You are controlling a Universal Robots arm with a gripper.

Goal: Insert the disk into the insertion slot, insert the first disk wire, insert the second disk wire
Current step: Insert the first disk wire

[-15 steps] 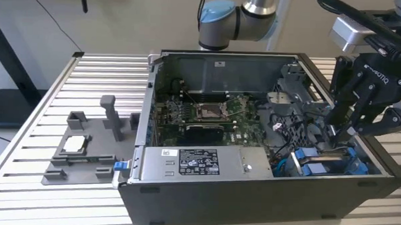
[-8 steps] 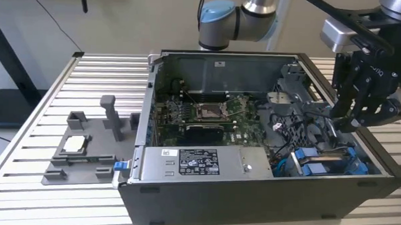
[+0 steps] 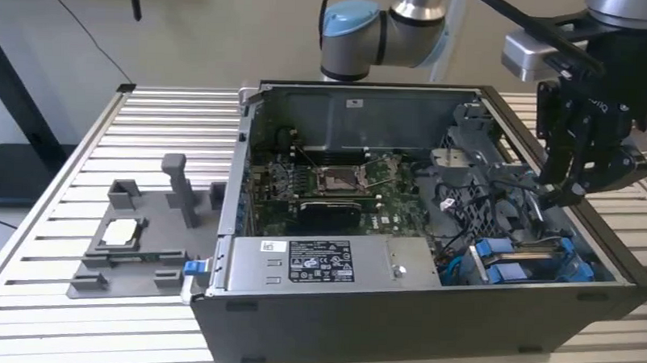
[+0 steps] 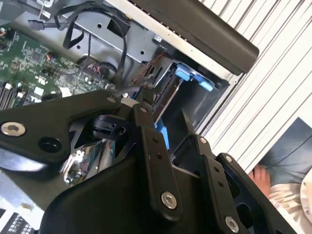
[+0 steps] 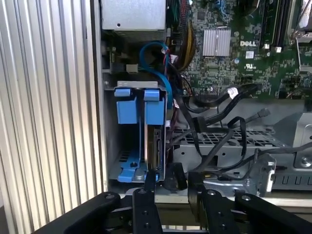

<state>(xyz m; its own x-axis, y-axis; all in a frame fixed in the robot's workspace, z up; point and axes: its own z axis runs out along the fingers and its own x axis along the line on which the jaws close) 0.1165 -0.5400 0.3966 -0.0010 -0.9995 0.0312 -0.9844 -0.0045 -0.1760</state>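
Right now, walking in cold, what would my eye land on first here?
The open computer case lying on the slatted metal table, its green circuit board exposed, dominates the exterior view. Over the case's end toward the exterior view's right hangs the arm's black gripper. Below it, bright blue plastic frames stand out against the grey metal around them.

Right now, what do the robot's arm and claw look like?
The arm is a silvery tube with a round light-blue cap on its joint. The gripper is black, made of jointed bars pinned with shiny silver screws, with a grey box beside its wrist.
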